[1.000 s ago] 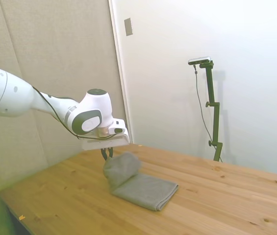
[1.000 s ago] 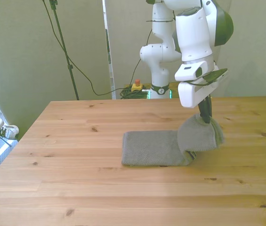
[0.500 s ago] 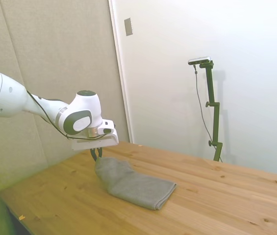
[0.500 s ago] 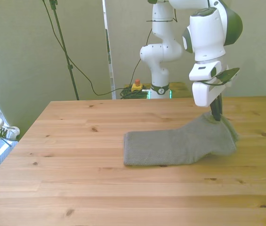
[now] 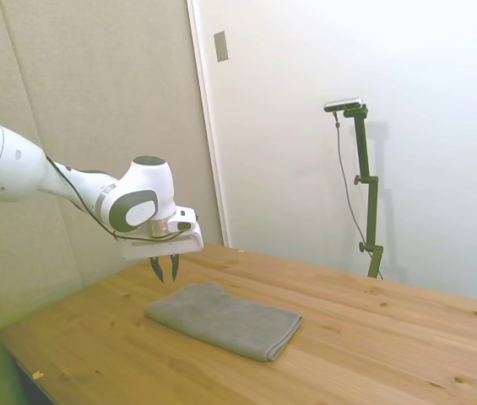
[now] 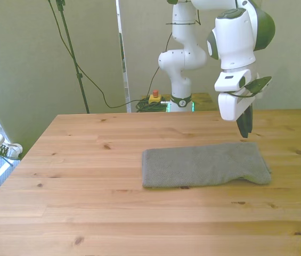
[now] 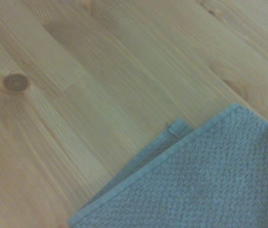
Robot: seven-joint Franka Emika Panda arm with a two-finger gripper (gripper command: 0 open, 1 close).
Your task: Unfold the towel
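At the left of the side view the gripper (image 5: 165, 272) hangs with its fingers slightly spread, gripping nothing, just above the towel's (image 5: 224, 318) near end. The grey towel lies flat as a long rectangle on the wooden table (image 5: 373, 354), mid-frame. In the wrist view a second layer peeks from under its corner (image 7: 174, 130).

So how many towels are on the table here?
1. A grey-taupe soft cloth towel lies flat mid-table on the wooden table, below the open hand. None seems hidden.
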